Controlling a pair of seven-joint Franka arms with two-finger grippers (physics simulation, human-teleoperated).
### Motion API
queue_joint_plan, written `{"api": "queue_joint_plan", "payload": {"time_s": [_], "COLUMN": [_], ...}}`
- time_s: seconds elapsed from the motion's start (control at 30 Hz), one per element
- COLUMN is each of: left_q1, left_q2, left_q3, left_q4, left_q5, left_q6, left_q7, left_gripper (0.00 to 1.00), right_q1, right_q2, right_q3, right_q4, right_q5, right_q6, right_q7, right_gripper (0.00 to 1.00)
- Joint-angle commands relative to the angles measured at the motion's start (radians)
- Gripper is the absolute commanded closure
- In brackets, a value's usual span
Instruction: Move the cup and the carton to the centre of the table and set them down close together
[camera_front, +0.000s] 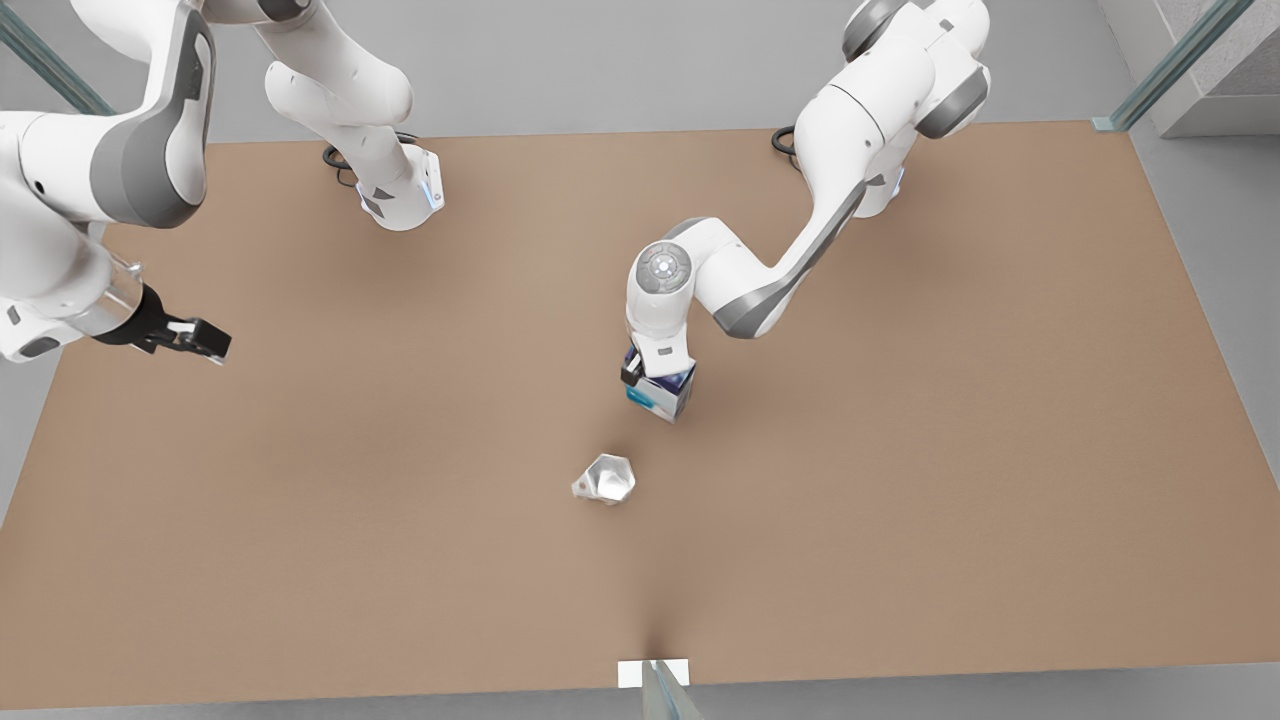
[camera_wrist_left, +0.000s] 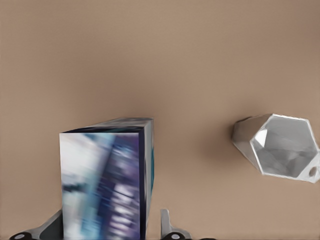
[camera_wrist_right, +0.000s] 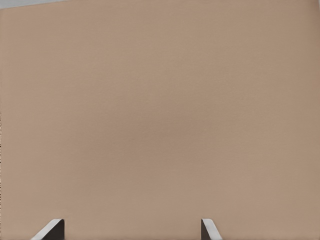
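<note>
Brown table (camera_front: 900, 520) broadly bare, left gripper (camera_front: 648, 382) clasping carton (camera_front: 664, 397) near cup (camera_front: 606, 479), right gripper (camera_front: 196, 336) spread wide at edge.

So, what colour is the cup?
Silvery-grey metallic, the cup shows best in the left wrist view.

White rounded arm links; grey joint panels; black hands (camera_front: 205, 338).

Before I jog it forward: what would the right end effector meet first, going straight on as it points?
Probably only bare table. The right end effector is open, with plain brown surface ahead; depth is unclear.
</note>
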Motion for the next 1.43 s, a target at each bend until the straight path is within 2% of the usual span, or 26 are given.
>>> {"api": "queue_joint_plan", "payload": {"time_s": [0.0, 0.4, 0.5, 0.53, 0.57, 0.6, 0.63, 0.77, 0.8, 0.9, 1.03, 1.1, 1.4], "left_q1": [0.0, 0.003, 0.035, 0.075, 0.123, 0.195, 0.233, 0.604, 0.603, 0.597, 0.586, 0.56, 0.554], "left_q2": [0.0, -0.005, -0.008, -0.017, -0.04, -0.052, -0.058, -0.094, -0.094, -0.12, -0.258, -0.336, -0.344], "left_q3": [-0.002, -0.012, -0.015, -0.014, -0.011, -0.008, 0.049, 0.083, 0.172, 0.184, 0.267, 0.273, 0.265], "left_q4": [0.0, 0.103, 0.127, 0.169, 0.187, 0.252, 0.304, 0.339, 0.348, 0.402, 0.333, 0.278, 0.276], "left_q5": [0.0, 0.002, -0.029, -0.052, -0.055, -0.057, -0.06, -0.048, -0.051, -0.092, -0.166, -0.164, -0.16], "left_q6": [0.0, -0.13, -0.322, -0.527, -0.652, -0.758, -0.799, -0.807, -0.764, -0.753, -0.703, -0.675, -0.658], "left_q7": [-0.001, 0.007, 0.236, 0.485, 0.672, 0.829, 0.945, 1.729, 1.875, 1.926, 1.929, 1.921, 1.921], "left_gripper": [0.0, 0.0, 0.0, 0.0, 0.0, 0.0, 0.0, 0.0, 0.0, 0.0, 0.0, 0.0, 0.0], "right_q1": [-0.001, 0.001, -0.001, -0.002, -0.002, -0.002, -0.001, 0.001, -0.001, -0.033, -0.048, -0.052, -0.045], "right_q2": [0.001, 0.005, 0.003, 0.003, 0.003, 0.003, 0.005, 0.009, 0.009, 0.006, 0.006, 0.006, 0.011], "right_q3": [0.0, 0.0, 0.0, 0.0, 0.0, 0.0, 0.0, 0.0, 0.0, -0.003, -0.002, -0.003, -0.003], "right_q4": [0.0, 0.002, 0.003, 0.003, 0.003, 0.002, 0.002, 0.002, 0.002, 0.003, 0.003, 0.002, 0.003], "right_q5": [0.0, 0.0, 0.0, 0.0, 0.0, 0.0, 0.0, -0.002, -0.002, 0.006, 0.038, 0.028, 0.031], "right_q6": [0.0, 0.012, 0.016, 0.012, 0.012, 0.015, 0.016, 0.017, 0.017, 0.034, 0.039, 0.037, 0.037], "right_q7": [0.0, 0.0, 0.0, 0.0, 0.0, 0.0, 0.0, 0.0, 0.0, -0.186, -0.16, -0.16, -0.163], "right_gripper": [0.0, 0.0, 0.0, 0.0, 0.0, 0.0, 0.0, 0.0, 0.0, 0.0, 0.0, 0.0, 0.0]}}
